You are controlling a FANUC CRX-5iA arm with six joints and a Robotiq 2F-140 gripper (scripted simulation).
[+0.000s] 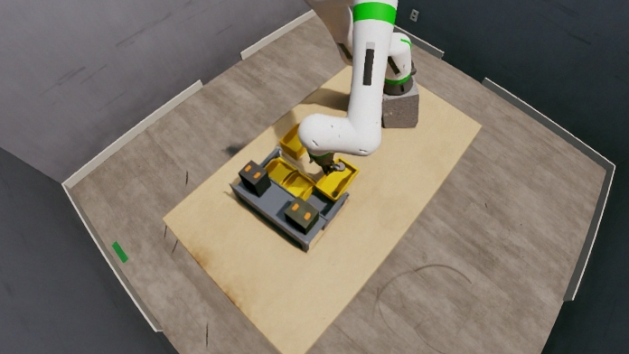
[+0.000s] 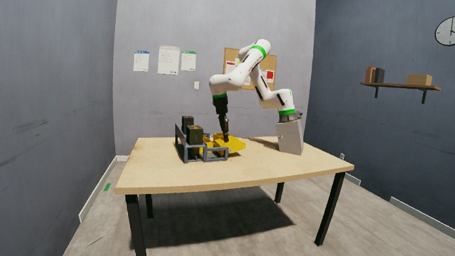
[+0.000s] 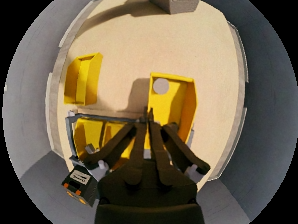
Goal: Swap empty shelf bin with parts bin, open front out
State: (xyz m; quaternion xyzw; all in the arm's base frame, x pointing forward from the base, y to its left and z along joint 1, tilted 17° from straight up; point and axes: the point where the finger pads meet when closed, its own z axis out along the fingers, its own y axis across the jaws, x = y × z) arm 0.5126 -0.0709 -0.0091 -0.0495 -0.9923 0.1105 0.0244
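Observation:
The yellow bin with the parts (image 1: 338, 184) (image 2: 235, 144) (image 3: 178, 102) sits tilted at the right end of the grey shelf (image 1: 276, 204) (image 2: 196, 154), its inner end in the gap and its outer end sticking out over the table. A grey part (image 3: 161, 87) lies in it. My gripper (image 1: 332, 171) (image 2: 225, 138) (image 3: 147, 112) points down and is shut on the bin's rim. The empty yellow bin (image 1: 292, 144) (image 3: 83, 80) stands upright on the table behind the shelf.
Two more yellow bins (image 1: 280, 170) (image 1: 298, 184) sit in the shelf to the left of the gap. Two dark boxes (image 1: 255, 178) (image 1: 302, 216) stand on the top board. The arm's grey pedestal (image 1: 400, 108) (image 2: 289, 137) stands at the back of the table.

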